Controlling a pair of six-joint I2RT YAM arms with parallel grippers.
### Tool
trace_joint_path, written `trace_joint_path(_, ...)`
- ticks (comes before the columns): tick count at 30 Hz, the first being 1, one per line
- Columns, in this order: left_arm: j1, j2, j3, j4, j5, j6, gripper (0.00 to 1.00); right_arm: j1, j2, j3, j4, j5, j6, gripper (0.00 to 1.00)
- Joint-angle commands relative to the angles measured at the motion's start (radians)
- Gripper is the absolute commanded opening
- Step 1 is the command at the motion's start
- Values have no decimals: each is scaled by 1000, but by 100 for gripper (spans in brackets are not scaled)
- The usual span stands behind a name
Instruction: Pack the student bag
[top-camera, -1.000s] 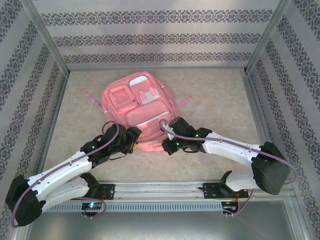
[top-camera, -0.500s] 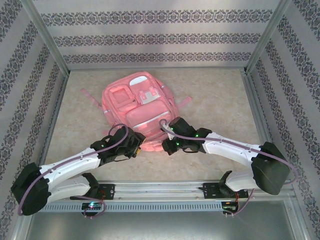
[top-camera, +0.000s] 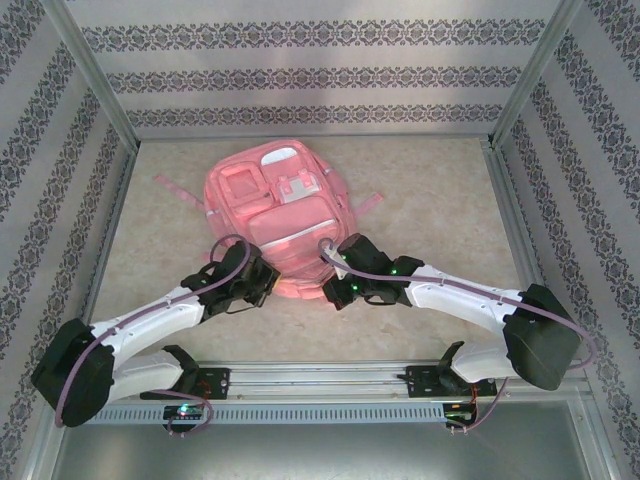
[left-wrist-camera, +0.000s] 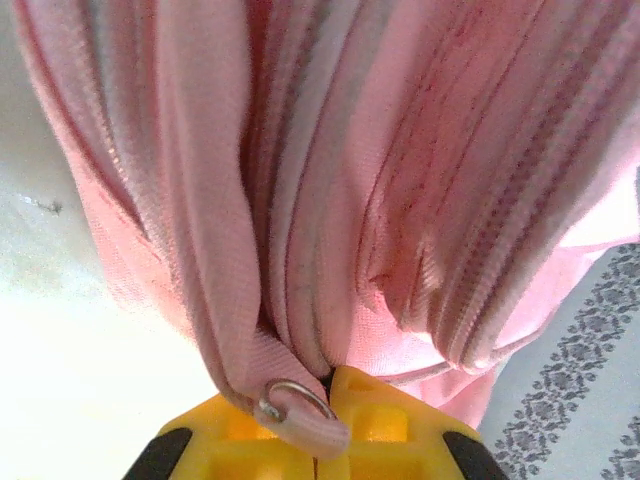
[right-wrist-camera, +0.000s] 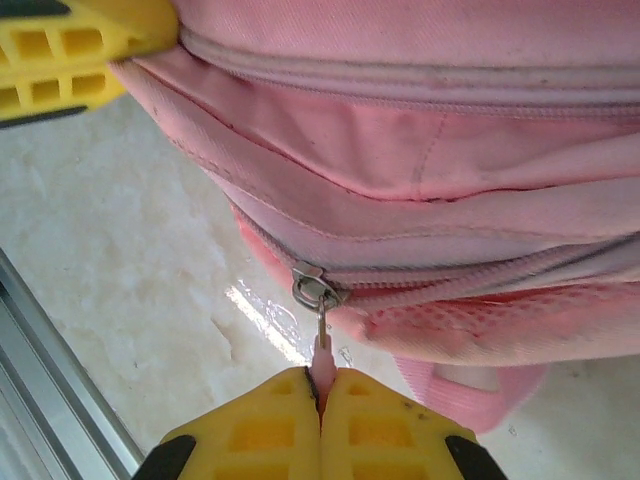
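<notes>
The pink student bag (top-camera: 272, 205) lies flat in the middle of the table, pockets up. My left gripper (top-camera: 268, 284) is at its near left edge, its yellow fingers (left-wrist-camera: 400, 430) shut on a fold of the bag's fabric (left-wrist-camera: 300, 250) beside a small metal ring (left-wrist-camera: 296, 396). My right gripper (top-camera: 334, 291) is at the near right edge, shut on the pink zipper pull (right-wrist-camera: 321, 362) that hangs from a metal slider (right-wrist-camera: 313, 289) on a partly open zip. The left gripper's finger (right-wrist-camera: 60, 45) shows close by in the right wrist view.
Patterned walls and metal frame posts (top-camera: 95, 70) enclose the table on three sides. A metal rail (top-camera: 320, 385) runs along the near edge by the arm bases. Pink straps (top-camera: 175, 190) stick out from the bag's sides.
My left gripper has closed on the bag's near edge and its arm has swung in. The bag has shifted slightly away from the arms. The right arm holds still.
</notes>
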Motion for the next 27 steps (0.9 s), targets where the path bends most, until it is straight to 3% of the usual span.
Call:
trace_joint_path(1, 72, -45, -12, -59, -85, 61, 0, -5, 1, 26, -70, 12, -30, 0)
trace_joint_path(15, 199, -244, -74, -240, -3, 155, 0, -60, 124, 128, -201, 114, -61, 0)
trace_joint_path(27, 357, -343, -59, -413, 73, 277, 0, -185, 212, 182, -261, 168, -8, 0)
